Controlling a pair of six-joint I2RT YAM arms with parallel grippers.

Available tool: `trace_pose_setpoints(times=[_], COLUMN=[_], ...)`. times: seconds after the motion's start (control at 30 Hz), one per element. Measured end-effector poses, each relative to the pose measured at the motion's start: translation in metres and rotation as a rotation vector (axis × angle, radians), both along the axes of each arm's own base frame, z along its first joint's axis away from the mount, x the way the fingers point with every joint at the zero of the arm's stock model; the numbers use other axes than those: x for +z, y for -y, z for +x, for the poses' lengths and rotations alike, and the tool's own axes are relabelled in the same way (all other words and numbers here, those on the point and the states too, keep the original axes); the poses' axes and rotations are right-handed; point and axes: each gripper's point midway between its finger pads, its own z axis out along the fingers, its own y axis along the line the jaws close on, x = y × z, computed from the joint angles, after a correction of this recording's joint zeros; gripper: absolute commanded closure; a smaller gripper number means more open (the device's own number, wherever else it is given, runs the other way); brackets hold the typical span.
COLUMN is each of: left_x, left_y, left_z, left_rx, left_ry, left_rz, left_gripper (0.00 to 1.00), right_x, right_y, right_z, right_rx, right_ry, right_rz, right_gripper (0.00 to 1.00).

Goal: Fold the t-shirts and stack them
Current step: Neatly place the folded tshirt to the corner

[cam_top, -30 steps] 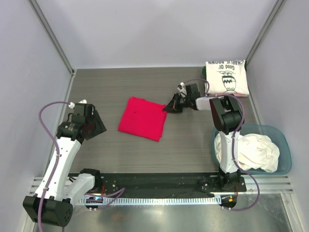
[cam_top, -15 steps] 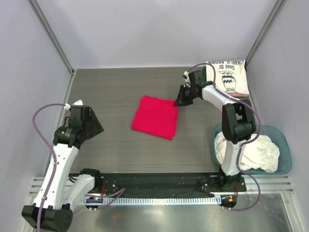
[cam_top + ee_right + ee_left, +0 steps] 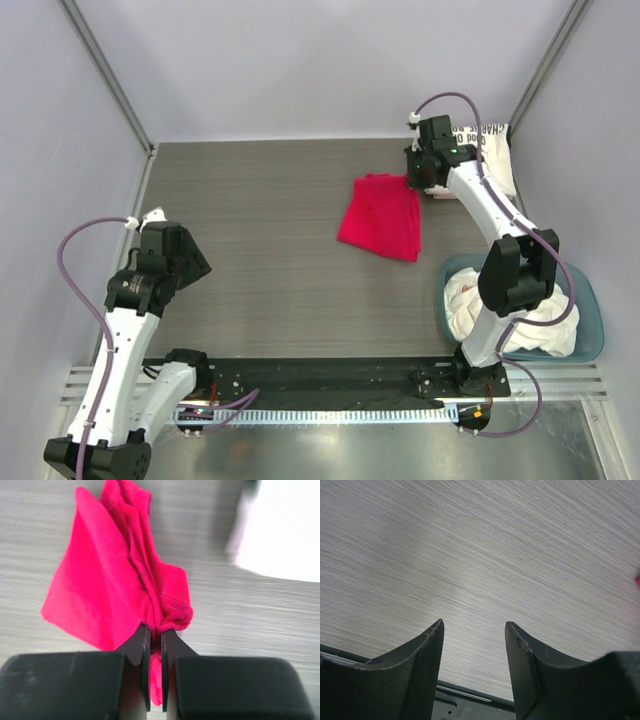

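The right gripper reaches to about 1 o'clock over the table, its jaws pinched nearly together on the far right corner of the red shirt. From the wrist, the right gripper has a bunched fold of the red shirt squeezed between its two fingers, and the cloth spreads out rumpled beyond them. In the top view the folded shirt runs from the grip toward 7 o'clock and hangs from the gripper, right of centre. Just past the gripper, in the far right corner at about 2 o'clock, lies the cream shirt, partly hidden by the arm; it shows as a pale blur at the wrist view's upper right, apart from the red one. White shirts are heaped in the tub at 4 o'clock. The left gripper sits at 8 o'clock, well apart from every shirt; its wrist view shows the left gripper with jaws about halfway apart, holding nothing, above bare table.
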Motion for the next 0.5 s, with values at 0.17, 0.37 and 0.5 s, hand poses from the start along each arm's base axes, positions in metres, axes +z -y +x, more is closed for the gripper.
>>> trace_pose_setpoints(times=[0.17,0.37,0.5], left_x=[0.0,0.002,0.002], left_y=[-0.001,-0.002,-0.003], left_z=[0.0,0.0,0.0], left_rx=[0.005,0.012,0.015], left_ry=[0.001,0.009,0.01], left_rz=[0.005,0.007,0.009], left_gripper=[0.47,0.47,0.47], right_x=[0.028,0.064,0.089], right_y=[0.036,0.053,0.06], right_z=[0.006,0.017,0.025], right_rx=[-0.016,0.009,0.012], right_ry=[0.079,0.179,0.242], right_rz=[-0.052,-0.1,-0.1], right_gripper=[0.99,0.99,0.99])
